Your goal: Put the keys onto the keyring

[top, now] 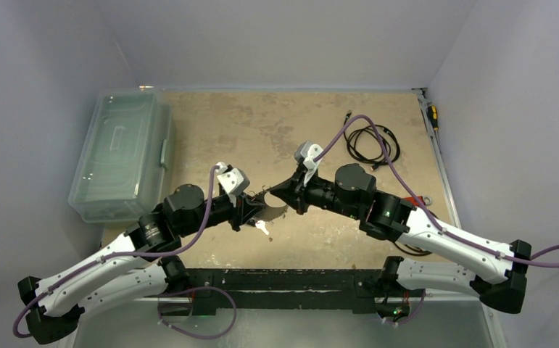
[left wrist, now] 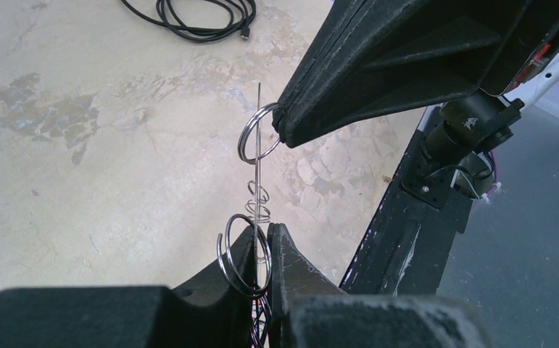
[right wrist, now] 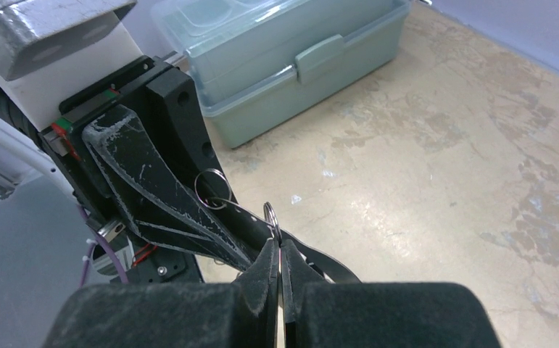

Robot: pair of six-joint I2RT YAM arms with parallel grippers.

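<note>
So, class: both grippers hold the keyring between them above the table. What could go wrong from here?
1. The left gripper and right gripper grip the same thin keyring from opposite ends; if one arm pulls out of step, it may bend or slip free.
2. The right gripper pinches only a small ring at its fingertips, a narrow hold.
3. A silver key lies on the table nearby; neither gripper is free to fetch it.

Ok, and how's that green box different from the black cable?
The box is pale green, see-through and rigid, lid shut; the cable is black and loosely coiled. The box sits at the left edge of the table, the cable toward its far right. Both lie on it.
</note>
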